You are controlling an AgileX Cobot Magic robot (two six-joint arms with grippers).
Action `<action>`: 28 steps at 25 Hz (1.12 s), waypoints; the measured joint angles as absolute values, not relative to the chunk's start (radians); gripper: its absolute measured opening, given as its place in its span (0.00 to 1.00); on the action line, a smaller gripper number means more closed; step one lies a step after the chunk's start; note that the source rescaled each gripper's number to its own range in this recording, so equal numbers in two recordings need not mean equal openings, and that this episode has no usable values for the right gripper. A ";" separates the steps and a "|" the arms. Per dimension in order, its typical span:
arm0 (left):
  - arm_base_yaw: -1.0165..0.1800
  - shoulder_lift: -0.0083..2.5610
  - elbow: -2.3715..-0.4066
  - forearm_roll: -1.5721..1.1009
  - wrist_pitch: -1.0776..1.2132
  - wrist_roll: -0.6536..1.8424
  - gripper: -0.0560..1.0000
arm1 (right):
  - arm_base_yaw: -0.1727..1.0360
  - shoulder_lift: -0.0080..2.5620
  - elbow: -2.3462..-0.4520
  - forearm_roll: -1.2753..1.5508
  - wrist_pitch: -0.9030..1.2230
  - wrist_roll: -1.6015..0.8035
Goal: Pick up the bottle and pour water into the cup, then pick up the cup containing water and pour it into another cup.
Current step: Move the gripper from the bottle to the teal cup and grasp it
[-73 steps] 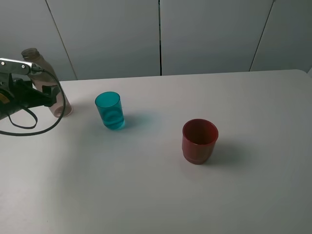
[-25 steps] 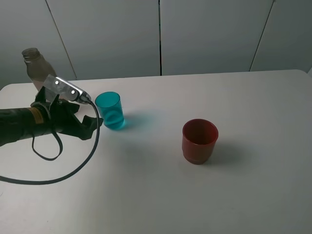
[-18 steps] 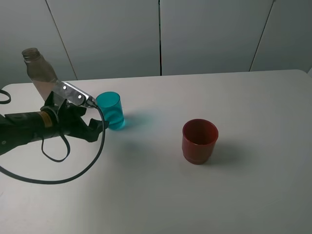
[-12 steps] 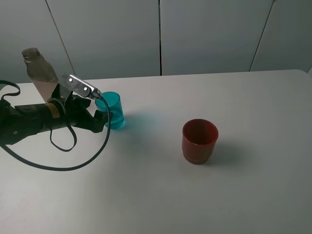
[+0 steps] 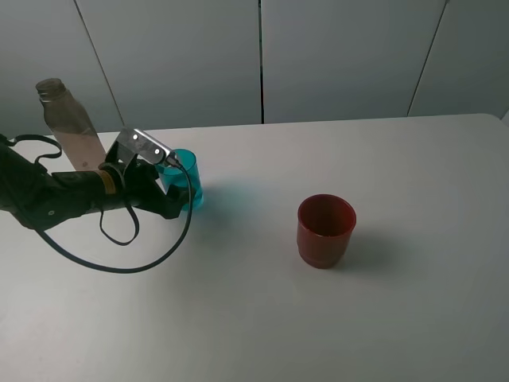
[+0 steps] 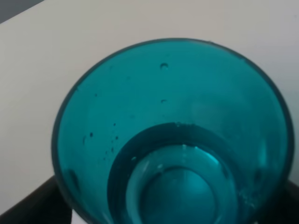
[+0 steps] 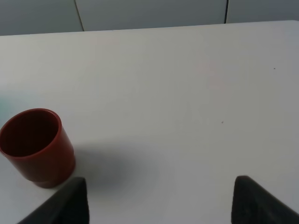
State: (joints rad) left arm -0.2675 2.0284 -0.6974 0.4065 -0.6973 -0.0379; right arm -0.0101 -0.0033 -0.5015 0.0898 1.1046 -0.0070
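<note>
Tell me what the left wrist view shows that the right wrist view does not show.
Only the left wrist view: the teal cup from above, very close, with what looks like a little water at its bottom. Only the right wrist view: the red-brown cup, upright, and the right fingers wide apart with nothing between them. Both: the white table.
</note>
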 joint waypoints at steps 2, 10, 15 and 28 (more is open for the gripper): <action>-0.267 2.046 -0.711 0.413 -0.709 -0.038 1.00 | -0.010 -0.003 -0.501 0.090 1.105 -0.007; -0.267 2.118 -0.780 0.446 -0.748 -0.040 1.00 | -0.010 -0.003 -0.501 0.090 1.105 -0.007; -0.267 2.148 -0.815 0.449 -0.774 -0.042 1.00 | -0.010 -0.003 -0.501 0.090 1.105 0.000; -0.267 2.201 -0.880 0.453 -0.825 -0.042 1.00 | -0.010 -0.003 -0.501 0.090 1.105 -0.007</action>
State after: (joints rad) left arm -0.2675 2.2007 -0.8801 0.4531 -0.8254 -0.0415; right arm -0.0101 -0.0033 -0.5015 0.0898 1.1046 -0.0070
